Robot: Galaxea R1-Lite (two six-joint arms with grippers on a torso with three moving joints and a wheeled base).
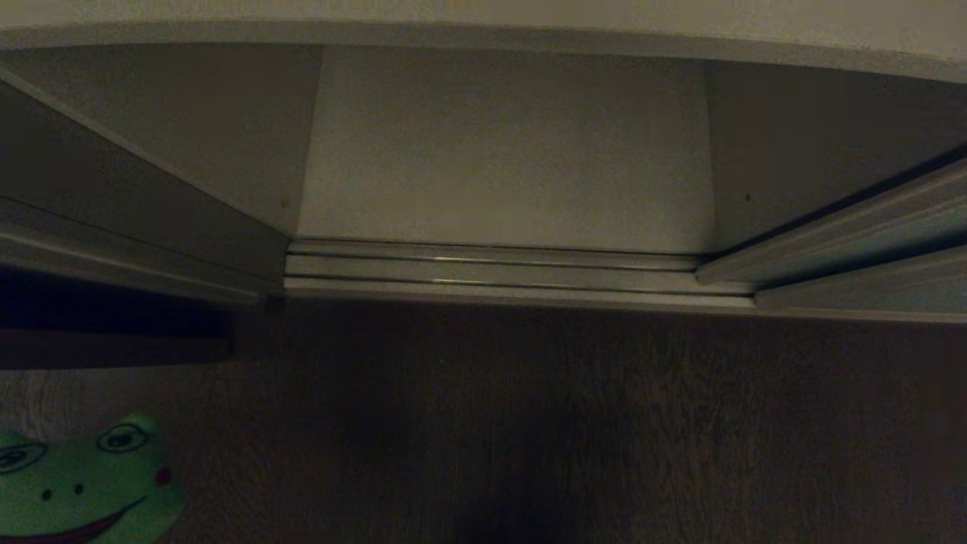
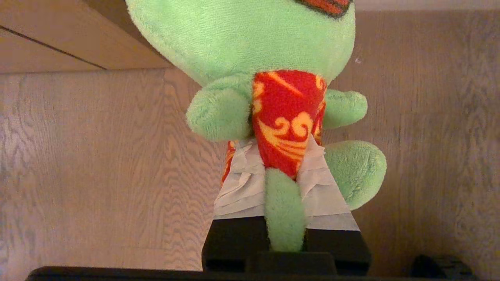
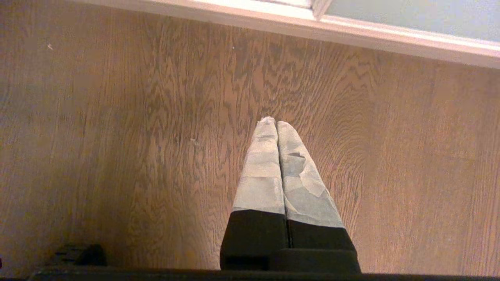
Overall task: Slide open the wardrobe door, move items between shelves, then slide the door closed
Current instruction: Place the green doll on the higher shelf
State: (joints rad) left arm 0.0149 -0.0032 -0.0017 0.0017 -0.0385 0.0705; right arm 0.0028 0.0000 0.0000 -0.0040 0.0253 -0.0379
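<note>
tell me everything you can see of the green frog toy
The green frog toy is soft bright green plush with a big rounded head, drawn eyes, pink cheek dots and a red grinning mouth. It wears a red shirt with yellow swirls, and stubby green arms and a rounded foot stick out. The left claw is shut on its body, taped fingers on either side, one thin green limb hanging between them. It hangs above the wood floor, low at the head view's left.

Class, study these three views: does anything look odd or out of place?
Yes. The green frog toy hangs over the wooden floor instead of sitting on a shelf, pinched at its red shirt by the left gripper. The right gripper is shut, holding nothing.
</note>
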